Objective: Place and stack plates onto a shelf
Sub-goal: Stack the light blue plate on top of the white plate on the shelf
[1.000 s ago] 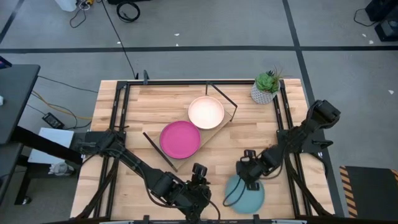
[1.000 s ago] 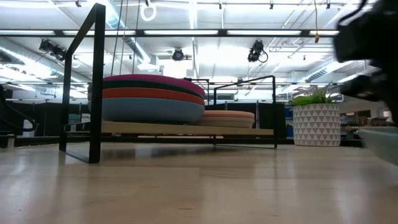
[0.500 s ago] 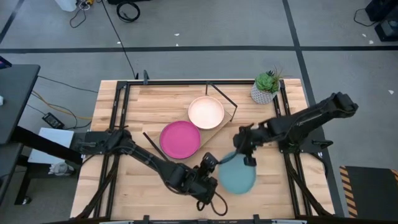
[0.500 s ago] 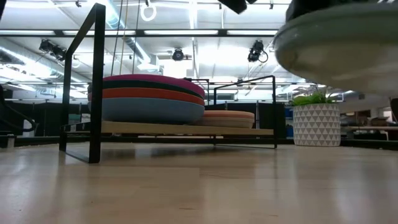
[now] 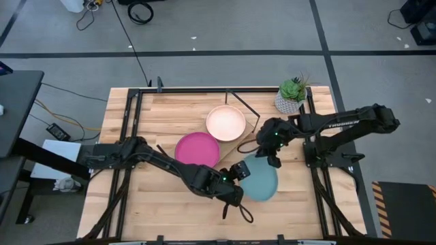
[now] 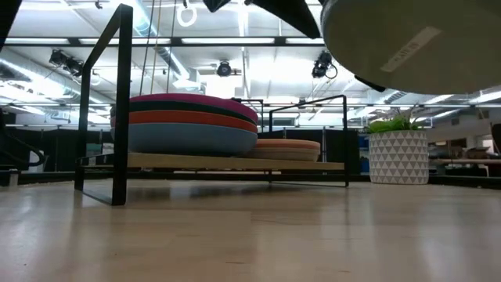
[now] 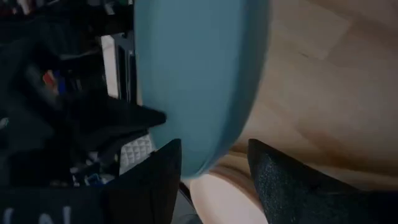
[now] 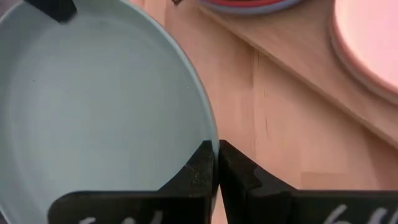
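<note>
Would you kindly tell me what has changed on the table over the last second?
The right gripper, shut on the light blue plate, has lifted it off the table's near edge and carried it toward the shelf. The left gripper followed to its rim. The stacked plates and potted plant stayed put.

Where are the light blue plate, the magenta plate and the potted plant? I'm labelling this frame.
light blue plate (image 5: 261, 184): high view, middle of its bare face.
magenta plate (image 5: 197, 151): high view, centre of the top plate on that stack.
potted plant (image 5: 291, 96): high view, leaves above the white pot.
</note>
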Available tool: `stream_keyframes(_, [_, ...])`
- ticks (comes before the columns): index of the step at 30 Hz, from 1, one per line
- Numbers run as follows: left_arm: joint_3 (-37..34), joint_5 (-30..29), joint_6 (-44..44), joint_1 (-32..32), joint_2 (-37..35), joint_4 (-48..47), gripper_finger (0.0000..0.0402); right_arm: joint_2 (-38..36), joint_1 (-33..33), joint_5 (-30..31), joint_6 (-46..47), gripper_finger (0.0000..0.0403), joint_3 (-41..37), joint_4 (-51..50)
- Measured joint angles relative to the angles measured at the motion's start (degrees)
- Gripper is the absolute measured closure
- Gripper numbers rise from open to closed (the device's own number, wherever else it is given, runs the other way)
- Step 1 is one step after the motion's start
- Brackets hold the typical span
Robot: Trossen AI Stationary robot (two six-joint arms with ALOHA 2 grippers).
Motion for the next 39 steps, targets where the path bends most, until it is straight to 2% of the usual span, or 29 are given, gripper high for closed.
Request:
stream_keyframes(6, [0.0,0.5,5.4,1.2,0.0,0.1,0.0209,-0.4,-2.5,-1.8,-0.9,0.0383,0.0,1.3])
stream_keyframes(9, [0.0,3.1,6.3,1.5,0.0,0.3,0.0216,-0.4,-3.7,-2.6,-1.6,0.0383,0.0,2.3])
stream_keyframes(12, [0.0,3.4,6.1,1.4,0.0,0.2,0.0244,-0.4,-4.9,-4.1,-2.3,0.0383,0.0,2.6])
stream_keyframes(19, [0.0,3.4,6.5,2.0,0.0,-0.1,0.0345,-0.4,-7.0,-3.8,-4.7,0.0377,0.0,3.8])
stream_keyframes(22, [0.1,3.7,4.0,2.3,-0.1,-1.1,0.0355,-0.5,-7.6,-3.6,-4.7,0.0359,0.0,5.4])
stream_keyframes(25, [0.1,6.6,2.1,2.7,-0.1,-4.7,0.0355,-1.1,-8.1,-3.6,-5.7,0.0334,1.6,5.5])
stream_keyframes(28, [0.0,8.8,-1.0,3.3,-0.1,-6.8,0.0344,-2.1,-8.8,-2.9,-6.1,0.0305,4.5,4.3])
stream_keyframes(33, [0.0,8.1,-11.7,6.0,-0.1,-14.7,0.0341,-6.2,-8.9,2.9,-4.3,0.0263,11.1,-2.4])
stream_keyframes(36, [0.0,7.7,-20.4,8.5,-0.1,-20.2,0.0351,-10.0,-6.9,7.0,-3.5,0.0250,11.6,-2.4])
stream_keyframes(39, [0.0,4.9,-27.5,10.7,-0.1,-22.3,0.0352,-13.3,-5.0,11.9,-3.6,0.0248,11.6,-2.8])
